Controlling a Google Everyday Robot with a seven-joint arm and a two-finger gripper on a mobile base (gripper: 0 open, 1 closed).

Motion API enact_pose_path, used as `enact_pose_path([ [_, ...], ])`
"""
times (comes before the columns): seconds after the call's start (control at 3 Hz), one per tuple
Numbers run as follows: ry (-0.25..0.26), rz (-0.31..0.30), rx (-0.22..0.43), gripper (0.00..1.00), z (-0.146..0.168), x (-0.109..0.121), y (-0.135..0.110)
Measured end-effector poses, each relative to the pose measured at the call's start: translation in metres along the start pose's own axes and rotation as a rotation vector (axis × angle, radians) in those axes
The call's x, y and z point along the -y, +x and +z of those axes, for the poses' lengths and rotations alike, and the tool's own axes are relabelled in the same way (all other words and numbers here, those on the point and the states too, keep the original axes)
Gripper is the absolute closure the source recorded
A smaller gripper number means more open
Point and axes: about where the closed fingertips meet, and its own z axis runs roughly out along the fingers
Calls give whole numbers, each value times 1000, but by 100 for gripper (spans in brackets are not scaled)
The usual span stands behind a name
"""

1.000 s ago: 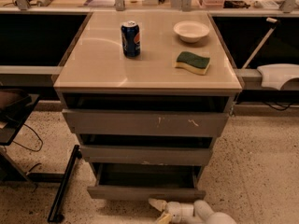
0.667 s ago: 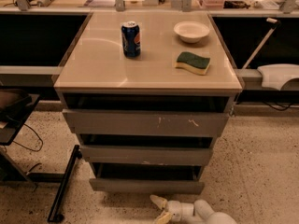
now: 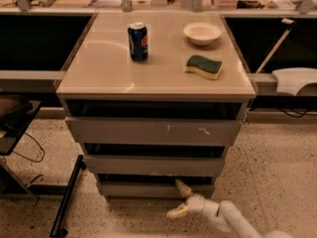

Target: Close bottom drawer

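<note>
The bottom drawer (image 3: 148, 189) is the narrowest grey front, lowest in the cabinet, with only a thin dark gap above it. The mid-width drawer front (image 3: 153, 165) and the widest front with white scratch marks (image 3: 153, 131) sit above it. My gripper (image 3: 180, 198) is on a white arm coming in from the lower right. It is open: one fingertip (image 3: 181, 187) rests against the bottom drawer's front right of centre, the other (image 3: 176, 212) points down over the floor.
On the cabinet top (image 3: 99, 68) stand a blue soda can (image 3: 138, 42), a white bowl (image 3: 202, 33) and a green-yellow sponge (image 3: 203, 67). A black chair base (image 3: 67, 197) lies on the speckled floor at left. A white object (image 3: 295, 79) sits on the ledge at right.
The bottom drawer has slid back into the cabinet, from well pulled out to nearly flush. My gripper followed it forward and up, against its front.
</note>
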Motion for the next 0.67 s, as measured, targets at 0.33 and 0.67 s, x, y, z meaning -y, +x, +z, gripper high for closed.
enact_pose_path([
  [0.33,80,-109,60,0,0,10,-47],
  [0.67,80,-109,60,0,0,10,-47],
])
